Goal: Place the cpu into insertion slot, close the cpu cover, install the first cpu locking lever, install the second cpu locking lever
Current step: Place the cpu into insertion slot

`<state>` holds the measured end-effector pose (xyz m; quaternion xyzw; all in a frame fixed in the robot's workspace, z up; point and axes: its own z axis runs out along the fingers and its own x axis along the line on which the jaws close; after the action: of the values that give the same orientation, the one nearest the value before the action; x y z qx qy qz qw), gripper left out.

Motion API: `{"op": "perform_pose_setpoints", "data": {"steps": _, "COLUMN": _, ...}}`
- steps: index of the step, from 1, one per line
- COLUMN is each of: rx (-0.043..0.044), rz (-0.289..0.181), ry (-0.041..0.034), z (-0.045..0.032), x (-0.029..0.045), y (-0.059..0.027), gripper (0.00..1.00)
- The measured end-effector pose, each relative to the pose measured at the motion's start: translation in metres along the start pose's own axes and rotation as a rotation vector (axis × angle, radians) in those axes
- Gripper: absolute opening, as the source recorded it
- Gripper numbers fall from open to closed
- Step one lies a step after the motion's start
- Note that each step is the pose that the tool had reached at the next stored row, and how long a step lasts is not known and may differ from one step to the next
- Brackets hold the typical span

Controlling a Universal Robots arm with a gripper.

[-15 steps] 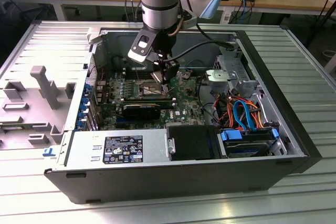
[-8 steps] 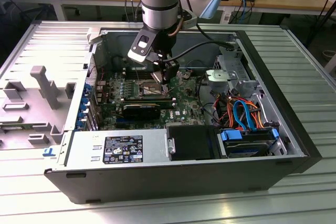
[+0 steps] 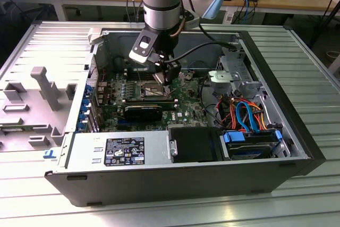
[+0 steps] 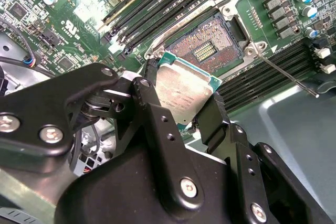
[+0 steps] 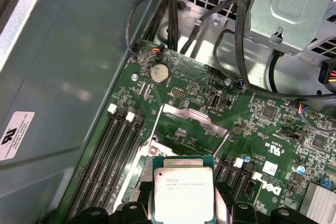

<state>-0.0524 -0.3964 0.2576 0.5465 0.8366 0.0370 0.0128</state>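
My gripper (image 4: 181,106) clamps the cpu (image 4: 185,88) by its edges near the slot (image 4: 207,43); light, stiff, fragile underneath, I judge.

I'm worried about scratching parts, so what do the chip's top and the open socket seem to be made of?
The cpu: top looks like dull silver-grey metal with faint scuffs, on a green board-like rim. The insertion slot: dark, probably plastic bed with a fine grid of glinting, likely metal contacts, framed in shiny bare metal.
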Motion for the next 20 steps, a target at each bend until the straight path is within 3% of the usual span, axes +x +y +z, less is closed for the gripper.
{"op": "perform_pose_setpoints", "data": {"steps": 20, "rx": -0.0004, "rz": 0.021, "ry": -0.0016, "z": 0.0006, "x": 0.0, "y": -0.0001, "gripper": 0.55}}
